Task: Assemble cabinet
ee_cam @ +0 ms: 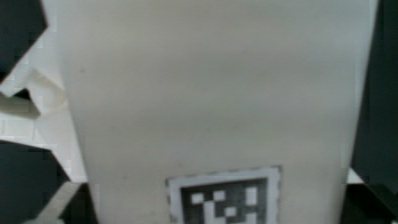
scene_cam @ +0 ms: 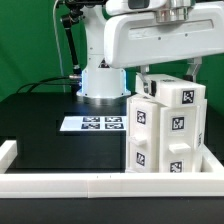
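Observation:
The cabinet (scene_cam: 166, 125), a tall white box with black-and-white tags on its faces and drawer fronts, stands upright at the exterior view's right, near the front. My gripper (scene_cam: 170, 74) is right on its top. One finger (scene_cam: 143, 79) is on each side of the top, closed against it. In the wrist view a white cabinet face (ee_cam: 205, 90) fills the picture, with one tag (ee_cam: 226, 198) at its edge. My fingertips show there at the bottom corners.
The marker board (scene_cam: 93, 124) lies flat on the black table, to the left of the cabinet in the exterior view. A low white wall (scene_cam: 70, 183) runs along the front and the left edge (scene_cam: 8, 152). The arm's base (scene_cam: 104, 82) stands at the back.

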Controlling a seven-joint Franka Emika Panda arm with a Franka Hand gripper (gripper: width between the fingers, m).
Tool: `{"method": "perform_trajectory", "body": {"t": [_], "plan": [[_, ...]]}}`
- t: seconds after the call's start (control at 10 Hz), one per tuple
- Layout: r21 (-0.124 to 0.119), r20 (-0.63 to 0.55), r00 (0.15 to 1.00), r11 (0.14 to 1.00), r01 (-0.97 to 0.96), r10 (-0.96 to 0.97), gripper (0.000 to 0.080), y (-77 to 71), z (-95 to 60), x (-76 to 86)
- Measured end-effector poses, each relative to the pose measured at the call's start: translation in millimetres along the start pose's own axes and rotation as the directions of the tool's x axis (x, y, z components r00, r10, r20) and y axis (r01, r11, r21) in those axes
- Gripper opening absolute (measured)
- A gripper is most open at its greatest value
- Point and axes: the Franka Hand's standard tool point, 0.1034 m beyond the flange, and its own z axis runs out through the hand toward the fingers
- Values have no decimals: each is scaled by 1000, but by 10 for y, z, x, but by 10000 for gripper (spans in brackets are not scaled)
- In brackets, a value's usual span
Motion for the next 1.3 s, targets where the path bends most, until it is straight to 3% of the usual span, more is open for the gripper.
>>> {"method": "perform_trajectory", "body": {"t": [0.4,0.9,1.3], "plan": [[12,-6,965,965,-263,263,560,4,-4,13],[14,-3,829,828,-560,560,560,10,-5,15],[25,-9,556,556,-831,831,560,8,-2,-20]]}}
